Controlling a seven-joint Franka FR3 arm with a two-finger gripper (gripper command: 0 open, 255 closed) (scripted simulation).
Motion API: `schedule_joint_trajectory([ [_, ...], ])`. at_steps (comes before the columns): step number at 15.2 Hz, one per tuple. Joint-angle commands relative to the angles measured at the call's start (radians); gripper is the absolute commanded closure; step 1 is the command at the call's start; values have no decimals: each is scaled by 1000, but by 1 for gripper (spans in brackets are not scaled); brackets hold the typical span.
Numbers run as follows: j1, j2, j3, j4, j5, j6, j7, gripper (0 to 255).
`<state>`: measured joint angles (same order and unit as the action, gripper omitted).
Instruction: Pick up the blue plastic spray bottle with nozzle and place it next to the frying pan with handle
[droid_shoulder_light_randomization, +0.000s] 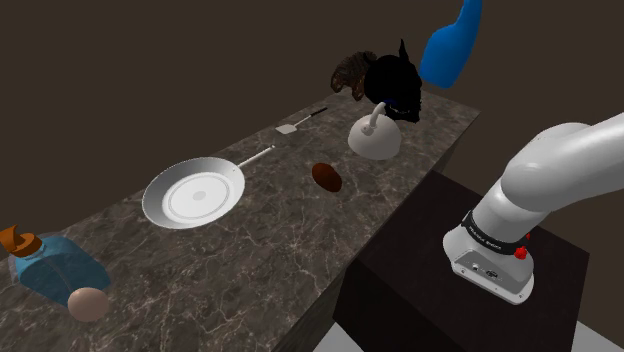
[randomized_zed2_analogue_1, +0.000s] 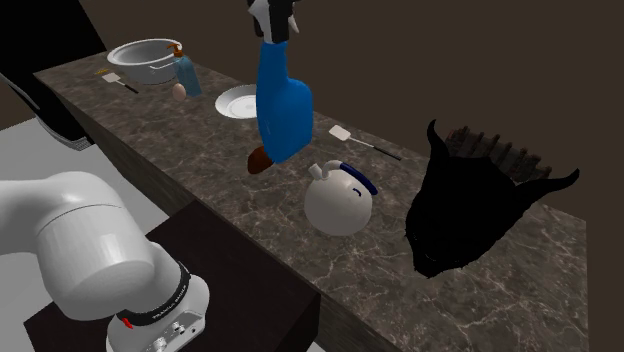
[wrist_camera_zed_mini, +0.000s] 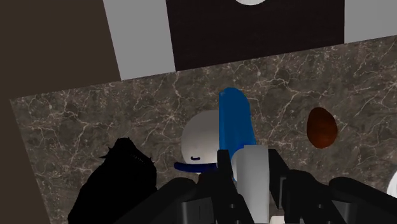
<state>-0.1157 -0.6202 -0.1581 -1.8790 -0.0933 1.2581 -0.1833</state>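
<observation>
Bottle's airborne: the blue spray bottle (randomized_zed2_analogue_1: 281, 105) hangs body-down, long axis near upright, its top pinched between the fingers of the gripper (randomized_zed2_analogue_1: 272, 22), high over the white jug (droid_shoulder_light_randomization: 375, 140) by the counter (droid_shoulder_light_randomization: 250, 260) edge nearest the stand. The frying pan (droid_shoulder_light_randomization: 193, 193) sits mid-counter, handle pointing back toward the jug. A brown lump (droid_shoulder_light_randomization: 327, 177) lies between them, and a black figure (droid_shoulder_light_randomization: 395, 85) looms at the end corner.
</observation>
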Motion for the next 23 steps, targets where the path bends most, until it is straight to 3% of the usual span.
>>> schedule_joint_trajectory([
  [1,7,-10,37,-33,22,21,47,255],
  [12,61,-2,255,-145,155,140,308,255],
  [23,112,140,476,-124,245,280,558,255],
])
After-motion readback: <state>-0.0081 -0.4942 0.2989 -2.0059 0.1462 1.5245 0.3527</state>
